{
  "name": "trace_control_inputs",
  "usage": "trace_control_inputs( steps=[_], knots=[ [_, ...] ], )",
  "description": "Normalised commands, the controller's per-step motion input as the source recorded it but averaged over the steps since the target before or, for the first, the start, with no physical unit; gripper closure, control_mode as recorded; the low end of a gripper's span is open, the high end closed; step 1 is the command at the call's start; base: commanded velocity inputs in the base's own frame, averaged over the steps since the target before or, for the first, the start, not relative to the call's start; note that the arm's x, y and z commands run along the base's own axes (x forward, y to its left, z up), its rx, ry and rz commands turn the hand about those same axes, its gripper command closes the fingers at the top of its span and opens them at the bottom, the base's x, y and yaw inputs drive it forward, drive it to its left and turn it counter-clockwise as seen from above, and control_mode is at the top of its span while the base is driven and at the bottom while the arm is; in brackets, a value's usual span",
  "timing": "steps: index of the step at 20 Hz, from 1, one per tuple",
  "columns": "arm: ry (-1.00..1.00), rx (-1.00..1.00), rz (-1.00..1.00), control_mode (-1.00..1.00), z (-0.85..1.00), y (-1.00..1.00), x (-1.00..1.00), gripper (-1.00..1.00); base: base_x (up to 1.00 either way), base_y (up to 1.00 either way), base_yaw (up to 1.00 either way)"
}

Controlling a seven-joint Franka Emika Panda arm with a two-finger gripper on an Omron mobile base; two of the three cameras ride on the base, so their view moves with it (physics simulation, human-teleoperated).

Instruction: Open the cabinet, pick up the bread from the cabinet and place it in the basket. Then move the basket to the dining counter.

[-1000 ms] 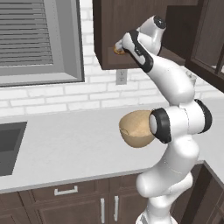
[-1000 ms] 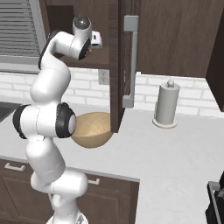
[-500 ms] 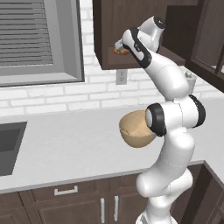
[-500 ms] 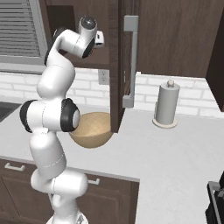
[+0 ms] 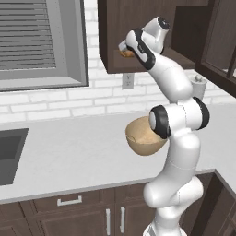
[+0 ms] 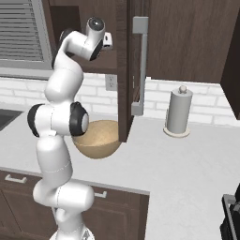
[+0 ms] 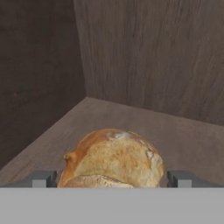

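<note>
Your worktop (image 5: 69, 152), white and flat, runs below a white brick wall (image 5: 60, 99) and carries the largest loose things in the scene. Above it hangs the cabinet (image 6: 178, 37), dark brown wood, with its door (image 6: 129, 70) swung open toward you and the long grey handle (image 6: 139, 65) standing upright on the door's face. In the left base view you see the same cabinet (image 5: 138, 32) from its open side, with the arm reaching up into it.

At the left, a grey-framed window (image 5: 41, 44) with slats sits over the edge of a dark sink (image 5: 9, 154). Below the worktop's front edge you see low dark drawers with short silver handles (image 5: 69, 201).

The basket (image 5: 144, 138), round and tan, rests on the worktop directly beneath the open cabinet, partly hidden by the arm's elbow; from the right base view it (image 6: 101, 140) lies just beside the lower end of the open door. A paper towel roll (image 6: 179, 112) stands upright on the worktop, well apart to the right of the basket.

The bread (image 7: 111, 159), a golden-brown roll, lies on the cabinet's shelf near a back corner. Your gripper (image 7: 111, 179) is spread wide, one fingertip (image 7: 43, 179) on each side of the roll, with neither pressed against it. In the left base view the bread (image 5: 126, 54) shows just beside the hand.
</note>
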Motion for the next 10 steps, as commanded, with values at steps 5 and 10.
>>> trace_control_inputs(
  steps=[5, 10],
  knots=[
    [0.00, 0.00, 0.00, -1.00, -0.09, 0.01, 0.17, -1.00, 0.00, 0.00, 0.00],
    [0.00, 0.01, 0.00, -1.00, -0.20, 0.01, 0.05, -1.00, 0.00, 0.00, 0.00]
  ],
)
